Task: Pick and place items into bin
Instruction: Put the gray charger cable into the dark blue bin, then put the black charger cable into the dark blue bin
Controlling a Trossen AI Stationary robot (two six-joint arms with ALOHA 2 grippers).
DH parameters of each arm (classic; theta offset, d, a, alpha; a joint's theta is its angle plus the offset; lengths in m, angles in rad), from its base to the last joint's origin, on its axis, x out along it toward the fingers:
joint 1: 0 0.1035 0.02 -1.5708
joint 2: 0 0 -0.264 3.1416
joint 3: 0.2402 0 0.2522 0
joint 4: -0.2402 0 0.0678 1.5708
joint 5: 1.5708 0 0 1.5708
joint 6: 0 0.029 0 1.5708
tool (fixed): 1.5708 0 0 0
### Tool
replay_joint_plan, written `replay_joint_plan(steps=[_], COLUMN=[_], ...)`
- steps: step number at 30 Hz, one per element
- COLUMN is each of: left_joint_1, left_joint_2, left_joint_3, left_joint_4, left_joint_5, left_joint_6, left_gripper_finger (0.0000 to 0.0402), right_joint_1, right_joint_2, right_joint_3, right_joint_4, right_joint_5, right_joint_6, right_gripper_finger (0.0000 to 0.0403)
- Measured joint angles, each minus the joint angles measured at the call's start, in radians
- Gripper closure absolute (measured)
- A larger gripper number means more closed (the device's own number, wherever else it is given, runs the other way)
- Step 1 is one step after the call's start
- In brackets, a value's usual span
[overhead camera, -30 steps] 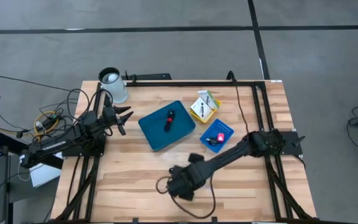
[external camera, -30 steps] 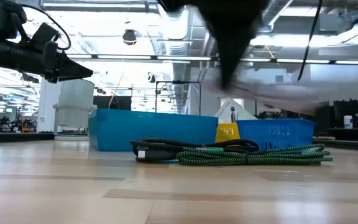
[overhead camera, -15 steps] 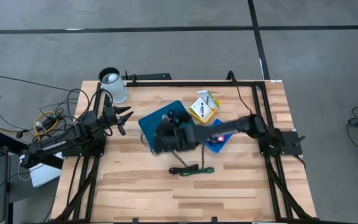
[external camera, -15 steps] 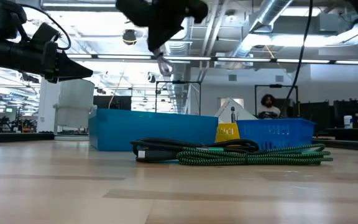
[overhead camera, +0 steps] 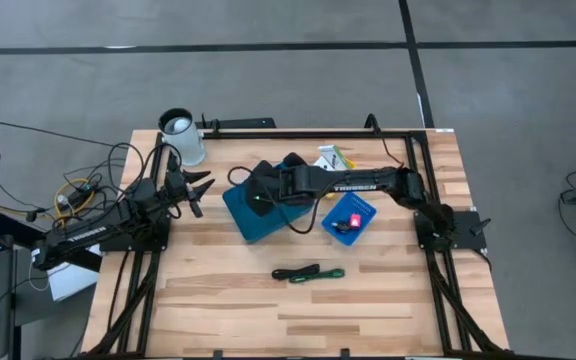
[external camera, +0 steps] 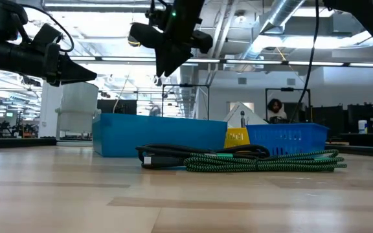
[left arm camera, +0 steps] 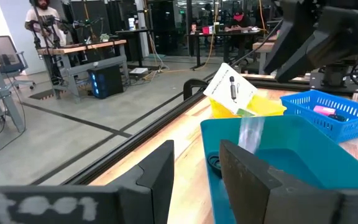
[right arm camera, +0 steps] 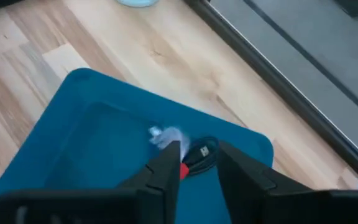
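Note:
The blue bin [overhead camera: 268, 226] sits mid-table, with a black-and-red piece [right arm camera: 197, 154] lying inside it. My right gripper [right arm camera: 199, 158] hangs open over the bin [right arm camera: 92, 124], slanting down. A small clear piece [left arm camera: 250, 134] is in the air below it, above the bin's floor and apart from the fingers. A pink-red piece [overhead camera: 354, 220] lies in a small blue basket [overhead camera: 365, 208]. A white packet [overhead camera: 328, 157] leans in a yellow box. My left gripper [overhead camera: 200, 190] waits open and level, left of the bin.
A green-and-black cable [overhead camera: 308, 273] lies coiled on the wood nearer the front edge. A white cup [overhead camera: 180, 135] stands at the far left corner. Black frame rails run along the table's far and right edges. People sit in the room beyond the table.
My right gripper has swung from the table's near middle toward the far edge and left, rising and tipping down until it stands over the bin. The clear piece that hung at its fingertips now falls free below them. The cable has stayed on the table.

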Motion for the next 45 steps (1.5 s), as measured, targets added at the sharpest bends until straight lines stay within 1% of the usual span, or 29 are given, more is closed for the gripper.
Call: replay_joint_plan(steps=[5, 9, 11, 14, 15, 16, 18, 20, 22, 25, 28, 32, 35, 39, 42, 45], left_joint_1=[0.000, 0.000, 0.000, 0.000, 0.000, 0.000, 0.000, 0.000, 0.000, 0.000, 0.000, 0.000, 0.000, 0.000, 0.000, 0.000], left_joint_2=[0.000, 0.000, 0.000, 0.000, 0.000, 0.000, 0.000, 0.000, -0.001, 0.005, 0.004, 0.005, 0.005, 0.007, 0.007, 0.007], left_joint_3=[0.000, 0.000, 0.000, 0.000, 0.000, 0.000, 0.000, 0.000, 0.000, 0.000, -0.001, -0.003, -0.003, -0.003, -0.003, -0.002], left_joint_4=[0.000, 0.000, 0.000, 0.000, 0.000, 0.000, 0.000, 0.000, 0.001, 0.001, 0.011, 0.038, 0.117, 0.269, 0.368, 0.428], left_joint_5=[0.000, -0.001, -0.001, -0.001, -0.002, -0.002, -0.002, -0.003, -0.003, -0.003, -0.003, 0.015, 0.057, 0.109, 0.188, 0.301], left_joint_6=[0.000, 0.000, 0.000, 0.000, 0.000, 0.000, 0.000, 0.000, 0.000, 0.000, 0.000, -0.018, -0.038, -0.046, -0.133, -0.240], left_gripper_finger=[0.0282, 0.0282, 0.0282, 0.0282, 0.0282, 0.0282, 0.0282, 0.0282, 0.0282, 0.0282, 0.0282, 0.0282, 0.0282, 0.0282, 0.0282, 0.0282], right_joint_1=[0.003, 0.021, 0.036, 0.068, 0.083, 0.097, 0.128, 0.163, 0.193, 0.230, 0.284, 0.356, 0.409, 0.502, 0.574, 0.647], right_joint_2=[0.000, -0.016, -0.015, -0.013, -0.018, -0.019, -0.034, -0.052, -0.076, -0.091, -0.104, -0.130, -0.137, -0.146, -0.143, -0.144], right_joint_3=[0.000, 0.002, 0.010, 0.048, 0.051, 0.049, 0.039, 0.056, 0.064, 0.061, 0.061, 0.055, 0.043, 0.045, 0.044, 0.044], right_joint_4=[-0.056, -0.193, -0.319, -0.567, -0.604, -0.590, -0.573, -0.581, -0.585, -0.571, -0.589, -0.590, -0.591, -0.588, -0.588, -0.588], right_joint_5=[-0.014, -0.108, -0.157, -0.208, -0.224, -0.254, -0.371, -0.456, -0.498, -0.511, -0.457, -0.400, -0.321, -0.165, -0.013, 0.181], right_joint_6=[-0.016, -0.026, -0.011, 0.058, 0.076, 0.077, 0.031, 0.019, 0.012, -0.014, -0.009, -0.061, -0.059, 0.041, 0.158, 0.312], right_gripper_finger=[0.0274, 0.0257, 0.0256, 0.0261, 0.0265, 0.0268, 0.0275, 0.0280, 0.0284, 0.0287, 0.0285, 0.0280, 0.0280, 0.0281, 0.0280, 0.0280])
